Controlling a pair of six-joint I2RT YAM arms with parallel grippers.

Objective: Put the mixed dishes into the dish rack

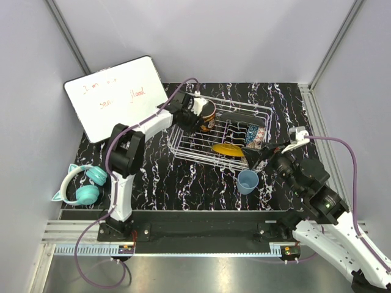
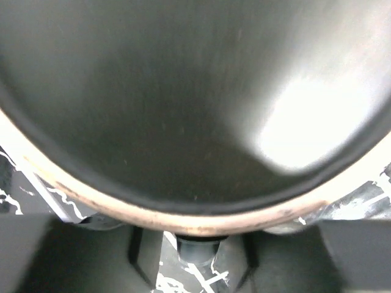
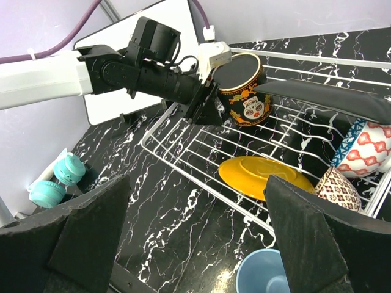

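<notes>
My left gripper [image 1: 194,118] is opening to let go of the black-orange mug [image 1: 208,116], which sits tilted in the far left end of the white wire dish rack [image 1: 183,146]. The mug's dark inside [image 2: 183,91] fills the left wrist view. In the right wrist view the mug [image 3: 244,91] shows its white face. In the rack lie a yellow plate [image 3: 263,177], a blue patterned bowl [image 3: 366,146], a floral dish [image 3: 339,189] and a dark plate [image 3: 324,94] on edge. My right gripper [image 3: 195,244] is open and empty above the pale blue cup [image 3: 263,274] at the rack's near side. No red bowl shows.
Teal cat-ear headphones [image 1: 82,186] lie at the near left of the black marbled table. A white writing board [image 1: 119,97] leans at the back left. Grey walls close in the back and sides.
</notes>
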